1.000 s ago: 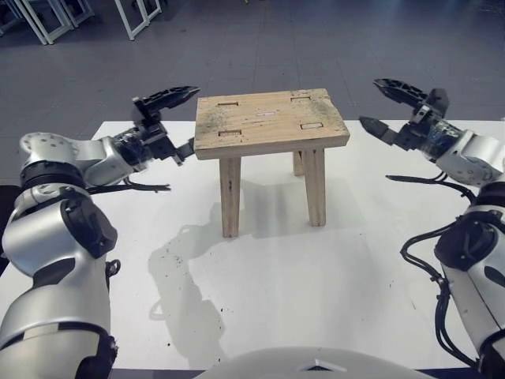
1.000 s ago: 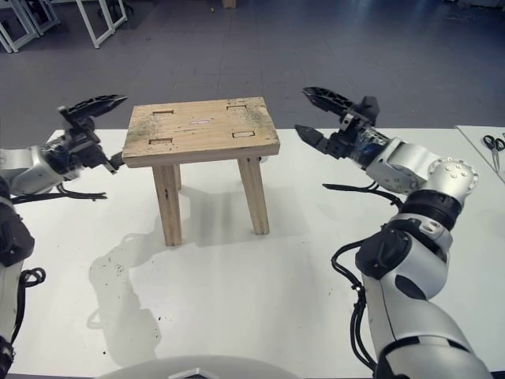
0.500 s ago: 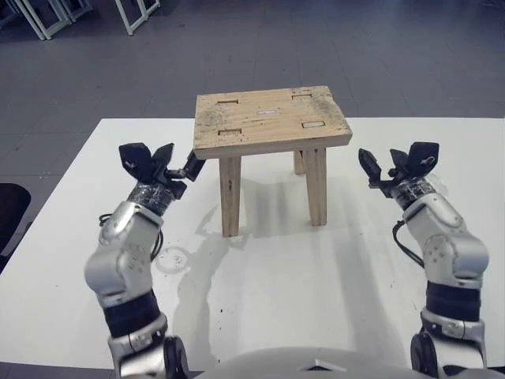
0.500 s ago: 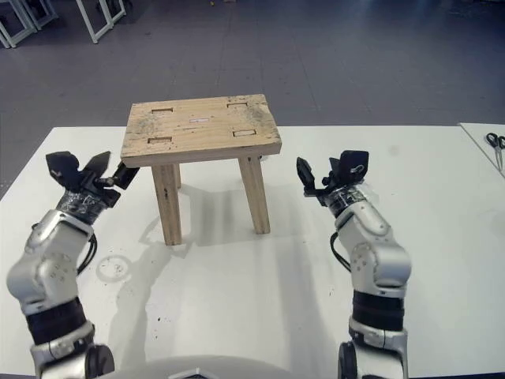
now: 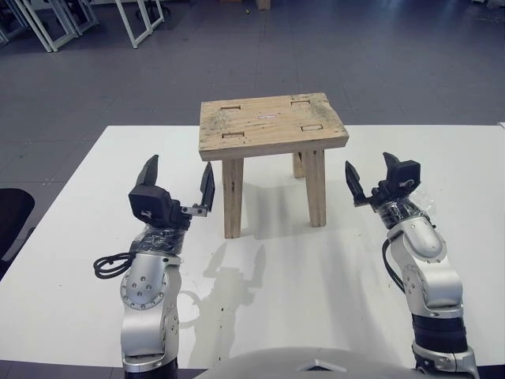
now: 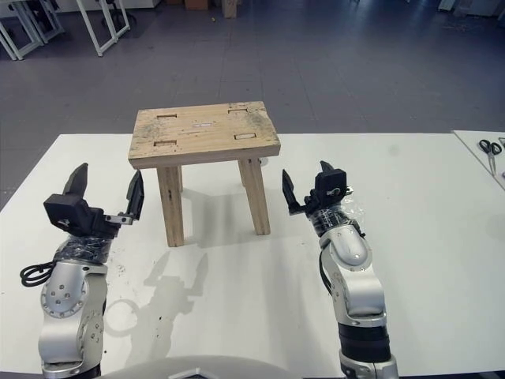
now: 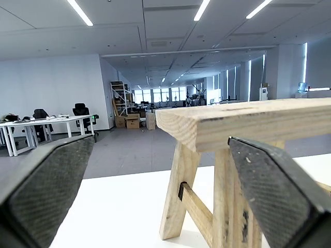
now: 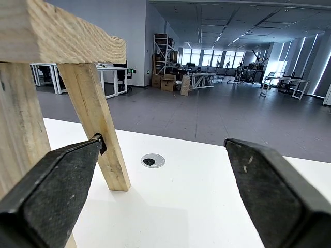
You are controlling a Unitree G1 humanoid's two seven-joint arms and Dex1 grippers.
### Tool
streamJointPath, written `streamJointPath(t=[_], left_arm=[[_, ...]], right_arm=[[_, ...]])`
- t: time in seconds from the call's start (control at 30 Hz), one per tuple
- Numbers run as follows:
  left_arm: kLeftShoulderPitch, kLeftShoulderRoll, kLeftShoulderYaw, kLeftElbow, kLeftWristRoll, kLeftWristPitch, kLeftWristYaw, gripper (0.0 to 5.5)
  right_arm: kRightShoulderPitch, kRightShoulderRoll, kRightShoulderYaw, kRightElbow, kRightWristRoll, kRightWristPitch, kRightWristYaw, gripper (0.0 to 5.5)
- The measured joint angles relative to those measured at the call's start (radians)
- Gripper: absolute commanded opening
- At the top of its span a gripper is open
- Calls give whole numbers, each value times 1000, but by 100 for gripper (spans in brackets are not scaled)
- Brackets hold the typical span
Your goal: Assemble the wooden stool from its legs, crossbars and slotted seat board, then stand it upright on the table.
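The stool (image 5: pixel 272 126) stands upright and fully assembled on the white table (image 5: pixel 316 276), toward the far middle, with 4 slots showing in its top. The left gripper (image 5: pixel 181 167) stands just left of it, fingers spread wide, holding nothing. The right gripper (image 5: pixel 368 163) — likewise wide apart and empty — stands near its right side.

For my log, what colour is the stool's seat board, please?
The seat board is pale, unpainted wood, clearest in the left eye view.

Stool (image 7: pixel 248 121) just beyond wide-spread tool (image 7: pixel 160 143)
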Motion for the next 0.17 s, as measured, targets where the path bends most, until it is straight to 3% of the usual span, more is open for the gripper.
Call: streamJointPath(t=[0.17], left_arm=[[1, 0, -15, 12, 1, -3, 17, 473]], right_arm=[[-10, 18, 31, -4, -21, 1, -2, 439]])
